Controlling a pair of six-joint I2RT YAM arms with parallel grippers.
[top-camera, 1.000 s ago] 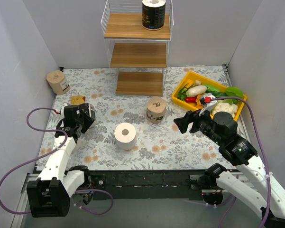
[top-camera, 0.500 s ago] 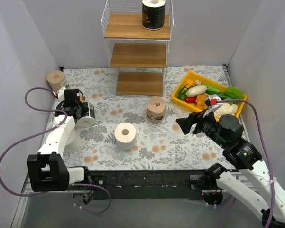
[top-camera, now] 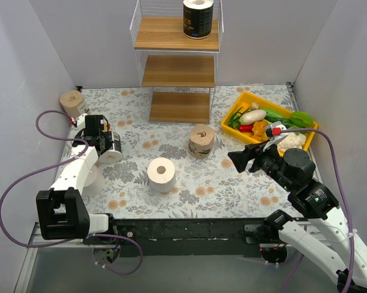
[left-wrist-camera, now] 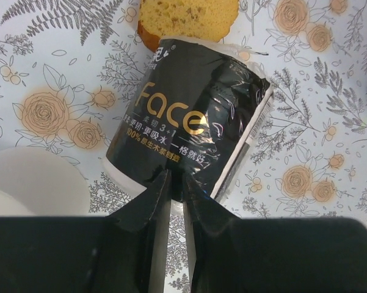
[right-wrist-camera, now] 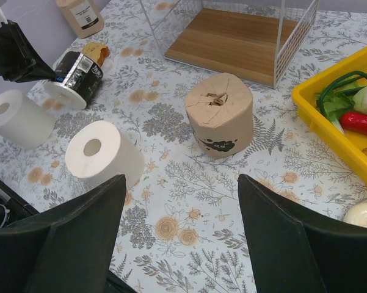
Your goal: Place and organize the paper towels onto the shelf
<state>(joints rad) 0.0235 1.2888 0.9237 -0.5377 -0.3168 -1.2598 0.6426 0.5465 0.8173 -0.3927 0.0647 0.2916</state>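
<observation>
A black-wrapped paper towel roll [top-camera: 113, 148] lies on its side at the left of the table; it also shows in the left wrist view [left-wrist-camera: 189, 116] and the right wrist view [right-wrist-camera: 79, 73]. My left gripper [top-camera: 105, 141] [left-wrist-camera: 177, 175] is nearly closed, its tips pinching the roll's wrapper at the near side. My right gripper [top-camera: 235, 160] [right-wrist-camera: 180, 180] is open and empty, hovering right of centre. A tan roll [top-camera: 201, 140] [right-wrist-camera: 220, 113] and a white roll [top-camera: 161, 174] [right-wrist-camera: 104, 155] stand mid-table. The shelf [top-camera: 178, 73] [right-wrist-camera: 238, 39] carries another black roll [top-camera: 198, 17] on its top board.
A second white roll [top-camera: 88, 177] [left-wrist-camera: 30, 177] [right-wrist-camera: 18, 119] stands by my left arm. A second tan roll [top-camera: 74, 105] stands at the far left. A bread slice [top-camera: 99, 128] [left-wrist-camera: 186, 18] lies behind the black roll. A yellow vegetable tray [top-camera: 232, 113] [right-wrist-camera: 317, 116] sits at the right.
My left gripper has moved away from me towards the far left. My right gripper has hardly moved.
</observation>
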